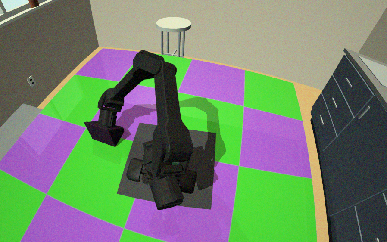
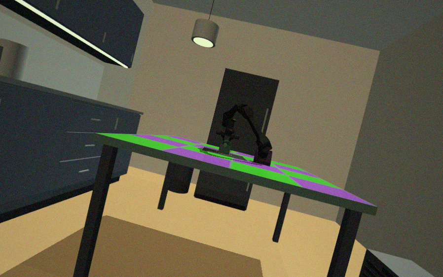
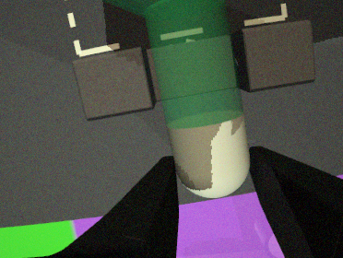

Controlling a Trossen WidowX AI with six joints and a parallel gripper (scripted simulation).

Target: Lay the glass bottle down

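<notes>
The green glass bottle (image 3: 198,69) (image 2: 225,144) lies about level, its cream-capped neck end towards my fingers in the wrist view. My gripper (image 3: 214,172) is shut on this neck end, one dark finger on each side. The neck passes between the two posts of the grey U-shaped rest (image 3: 278,55); whether it touches the rest's bottom is hidden. Parts of the dashed outline (image 3: 97,51) show beyond the posts at the top of the wrist view. Most of the bottle's body is out of that view, and the arm hides nearly all of it in the top view.
A dark grey mat (image 1: 204,199) (image 3: 41,161) lies under the rest on the green and purple checked table. The arm's dark base (image 1: 103,133) (image 2: 262,157) stands beside the mat. A round stool (image 1: 173,23) and dark cabinets (image 1: 351,137) stand beyond the table.
</notes>
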